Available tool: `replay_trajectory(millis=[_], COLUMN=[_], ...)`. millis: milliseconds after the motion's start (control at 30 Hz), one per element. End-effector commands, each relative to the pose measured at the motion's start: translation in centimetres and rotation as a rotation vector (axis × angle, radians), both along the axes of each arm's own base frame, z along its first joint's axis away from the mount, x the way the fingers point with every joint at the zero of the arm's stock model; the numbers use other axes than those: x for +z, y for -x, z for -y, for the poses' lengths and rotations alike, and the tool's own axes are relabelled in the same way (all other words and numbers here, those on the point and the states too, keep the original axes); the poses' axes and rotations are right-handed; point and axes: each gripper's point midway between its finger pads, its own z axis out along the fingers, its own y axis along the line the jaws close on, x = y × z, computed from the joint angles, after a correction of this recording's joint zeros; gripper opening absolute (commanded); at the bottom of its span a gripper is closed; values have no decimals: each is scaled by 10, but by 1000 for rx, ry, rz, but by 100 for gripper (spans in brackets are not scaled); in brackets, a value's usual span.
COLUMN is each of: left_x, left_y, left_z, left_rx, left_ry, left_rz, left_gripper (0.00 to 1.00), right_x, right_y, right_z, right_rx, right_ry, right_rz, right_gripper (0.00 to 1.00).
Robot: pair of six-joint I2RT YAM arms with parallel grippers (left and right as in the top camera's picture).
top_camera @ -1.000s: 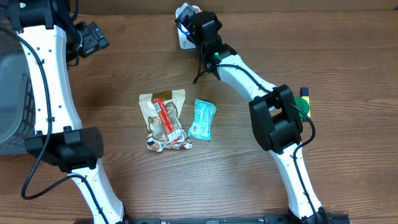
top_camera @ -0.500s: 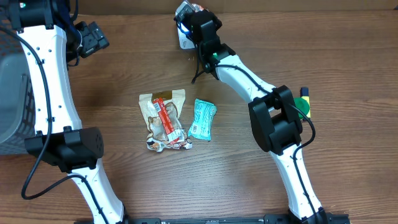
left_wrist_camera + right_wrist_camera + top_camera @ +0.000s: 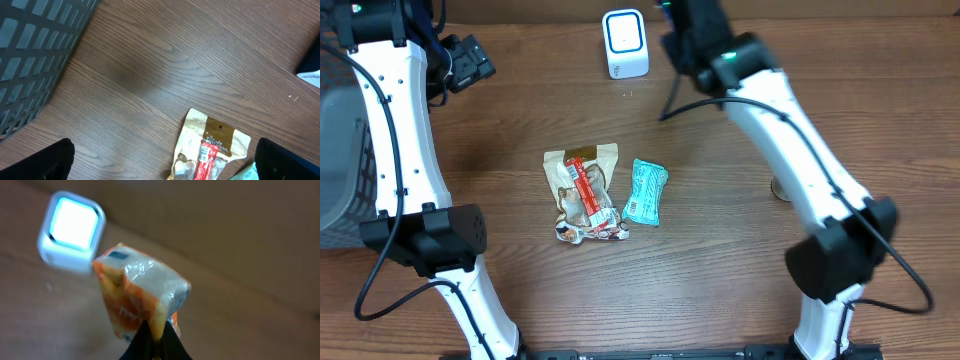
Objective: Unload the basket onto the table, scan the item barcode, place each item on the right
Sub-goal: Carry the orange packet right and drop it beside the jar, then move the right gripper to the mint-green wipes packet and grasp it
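While the right jaws clamp tight on the lower edge of the orange packet (image 3: pixel 142 297), left jaws spread wide and empty, the packet hangs near the glowing scanner (image 3: pixel 72 230) beyond: carry it away from the scanner to the right, steadily.

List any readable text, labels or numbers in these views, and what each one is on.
Nothing reads clearly in any view.
On the tan pouch: print on its brown label and red strip, too small to read.
On the teal packet: print too small to read.
On the orange packet: lettering and a dark label, blurred.
On the scanner: small lettering on its front, too small to read.
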Motion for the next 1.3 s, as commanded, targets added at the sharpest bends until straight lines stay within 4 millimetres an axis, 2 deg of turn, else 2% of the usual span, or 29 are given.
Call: replay_trajectory(millis=[0,100,267,400,567,600,767,800,833,900,1000,1133,1200,1267], left_x=[0,0,0,0,0,0,0,0,0,0,0,0,0,0], left_y=[1,1,1,1,1,1,1,1,1,1,1,1,1,1], left_z=[3,3,3,3,3,3,3,3,3,3,3,4,3,3], left_rx=[-24,-24,-25,-24,-24,-24,-24,-24,-24,-24,-25,-25,-24,-24], left_ry=[-4,-4,-4,-4,-4,-4,-4,-4,-4,-4,-4,-4,-4,-4], left_rz=[-5,-4,-4,-5,-4,-5,-4,-4,-4,-4,-4,-4,-5,-5], left_gripper=[100,100,100,100,100,100,100,100,100,100,100,100,100,100], right_x=[-32,-67,-113,-154,-198,-201,-205,-205,-205,-202,-191,-163,-150,-140], right_y=[19,49,83,97,113,116,122,122,122,118,109,98,97,100], right_z=[37,59,90,120,145,148,160,162,163,163,157,130,106,70], right_rx=[-154,-231,-408,-531,-596,-603,-626,-632,-633,-631,-613,-547,-487,-396], right_ry=[-59,-123,-240,-257,-252,-249,-221,-210,-207,-214,-239,-348,-442,-586], right_rz=[-160,-367,-574,-641,-691,-701,-712,-707,-706,-693,-669,-671,-700,-760], right_gripper=[5,5,5,5,8,9,16,23,39,50,51,51,51,51])
